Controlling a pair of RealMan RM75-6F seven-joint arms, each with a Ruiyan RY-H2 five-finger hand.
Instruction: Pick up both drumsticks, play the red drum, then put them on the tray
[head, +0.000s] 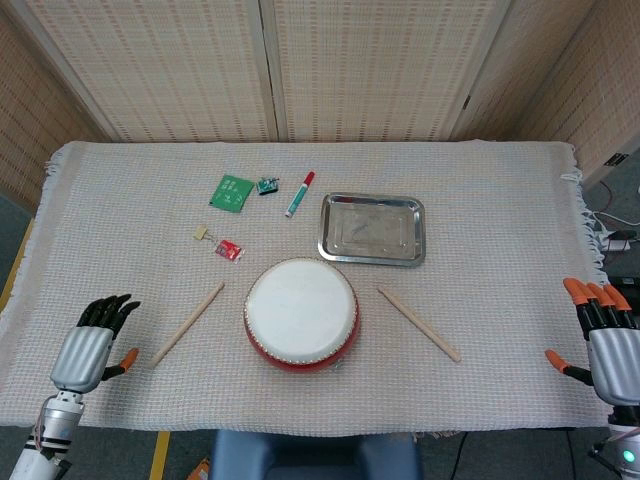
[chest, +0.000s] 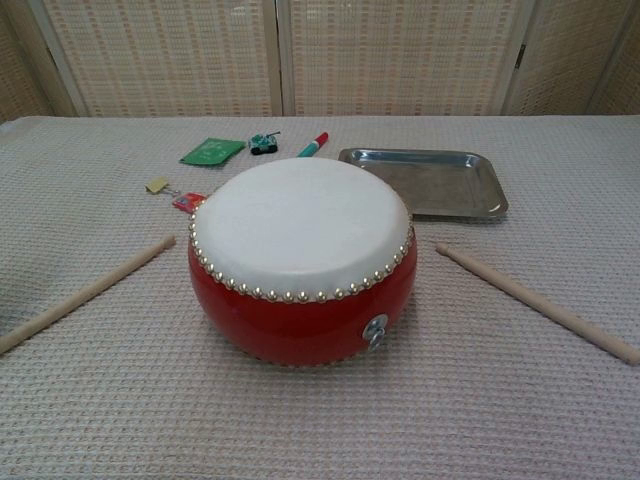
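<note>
Both of my hands are hanging open and holding nothing: the left hand near the left stick, the right hand at the table's edge, well apart from the right stick. Sticks are lying either side of the drum; the tray is sitting behind it.

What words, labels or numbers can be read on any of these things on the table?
None can be read.
Green packet: any print too small to read.
Small red packet: markings blurred.
Marker pen: no legible label.
Red drum, tray and drumsticks: no writing visible.
</note>
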